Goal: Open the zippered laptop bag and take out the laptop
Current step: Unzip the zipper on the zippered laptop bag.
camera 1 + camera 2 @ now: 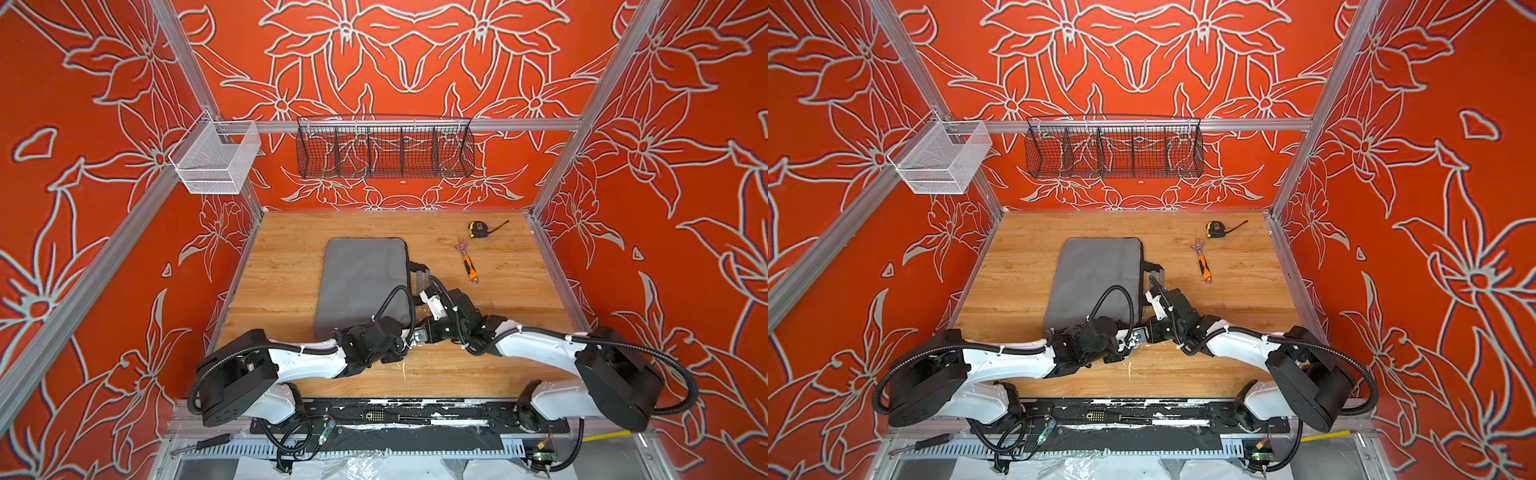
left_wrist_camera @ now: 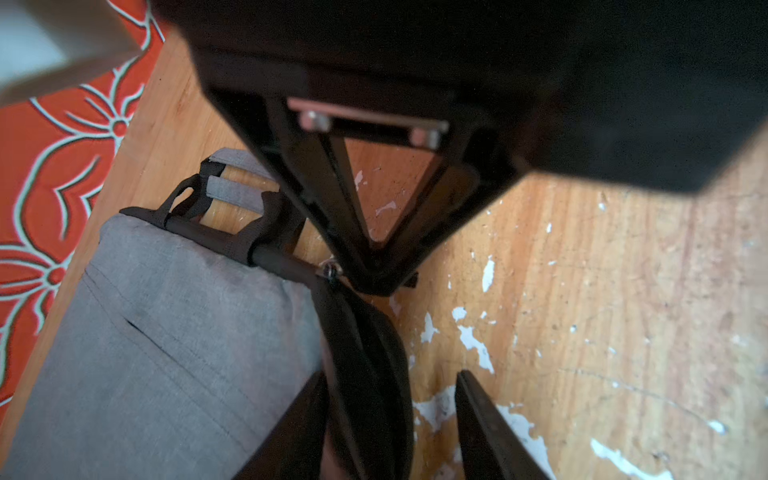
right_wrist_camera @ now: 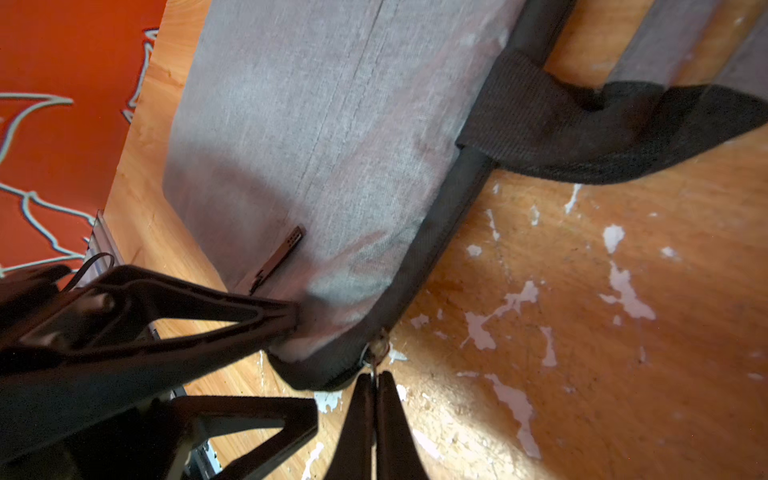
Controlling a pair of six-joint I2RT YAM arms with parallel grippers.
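On the wooden table (image 1: 498,291), toward its left side, we see the zippered laptop bag (image 1: 361,282) lying flat, its strap handles (image 1: 417,270) spilling out to the right. The laptop is not visible; we judge it sits inside. At the bag's near right corner, the right gripper (image 3: 376,386) is pinched tight on the small metal zipper pull (image 3: 376,353). The left gripper (image 2: 390,374) has its jaws apart, straddling the dark zipper edging at that same corner without clamping it.

Risks, as we judge them:
- With nothing pinning the bag, a tug may drag the whole bag instead of running the slider.
- The thin pull may slip from the pinch.
- The slider may snag where the handles cross the edging.
- The crowded grippers may knock together.
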